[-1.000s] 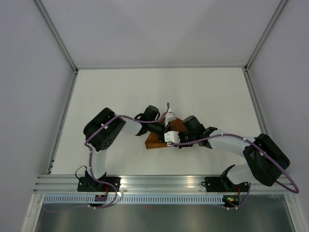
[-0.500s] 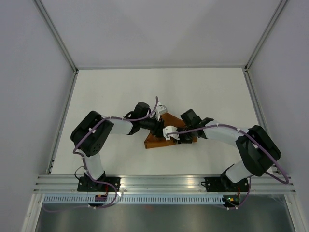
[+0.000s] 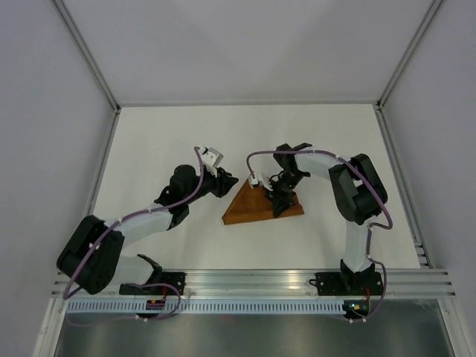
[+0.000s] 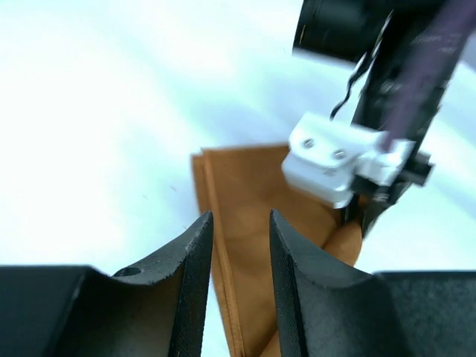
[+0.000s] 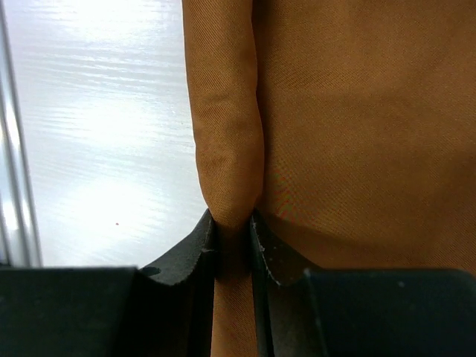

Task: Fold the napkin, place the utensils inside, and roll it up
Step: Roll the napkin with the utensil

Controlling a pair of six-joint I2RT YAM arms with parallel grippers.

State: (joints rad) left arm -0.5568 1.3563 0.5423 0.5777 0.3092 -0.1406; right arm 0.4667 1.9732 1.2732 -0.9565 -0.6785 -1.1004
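The rust-orange napkin point(image 3: 249, 210) lies folded into a triangle on the white table; it also shows in the left wrist view point(image 4: 249, 190) and the right wrist view point(image 5: 357, 111). My right gripper point(image 3: 277, 196) is over the napkin's right part, shut on a raised fold of the cloth point(image 5: 227, 149); the jaws pinch it in the right wrist view point(image 5: 232, 227). My left gripper point(image 3: 227, 181) is open and empty just left of the napkin's upper corner, fingers apart point(image 4: 240, 223) and pointing at the cloth. The utensils are out of view.
The right arm's white wrist block point(image 4: 335, 160) hangs over the napkin's far side in the left wrist view. A metal rail point(image 3: 253, 281) runs along the near table edge. Frame posts point(image 3: 97, 190) line the table's sides.
My left gripper has pulled back to the left, off the napkin. My right arm has swung round, its gripper still on the cloth. The napkin now shows as a full triangle.
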